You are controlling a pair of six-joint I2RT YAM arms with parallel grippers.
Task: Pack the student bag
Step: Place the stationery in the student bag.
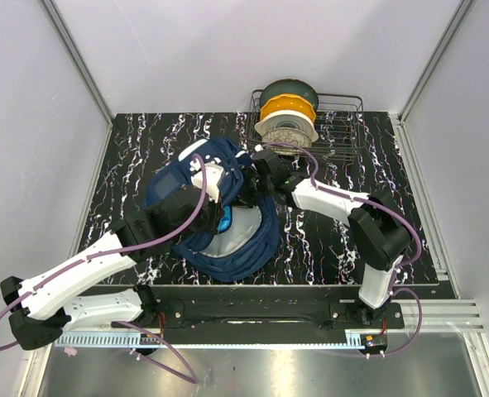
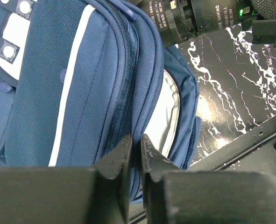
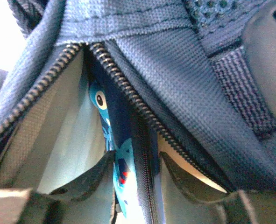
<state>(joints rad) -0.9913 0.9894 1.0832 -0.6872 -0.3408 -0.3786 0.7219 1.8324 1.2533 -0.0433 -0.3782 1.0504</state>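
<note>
The student bag (image 1: 237, 250), navy with a thin white stripe and pale grey lining, lies slumped in the middle of the table. My left gripper (image 1: 204, 213) is shut on a zip edge of the bag (image 2: 81, 93), with the fabric pinched between its fingers (image 2: 123, 156). My right gripper (image 1: 244, 190) reaches into the bag's open mouth (image 3: 175, 60). Its jaws stand apart around a bright-blue patterned pencil case (image 3: 123, 163) that stands on edge inside. The left finger touches the case and the right finger (image 3: 175, 175) touches it too. From above, a sliver of the case (image 1: 225, 220) shows.
A wire basket (image 1: 347, 124) at the back right holds dishes: dark green (image 1: 290, 86), orange (image 1: 287, 106), white and patterned (image 1: 285, 129). The black marbled table (image 1: 335, 240) ends at a metal rail (image 1: 252, 310) by the arm bases. White walls close in on three sides.
</note>
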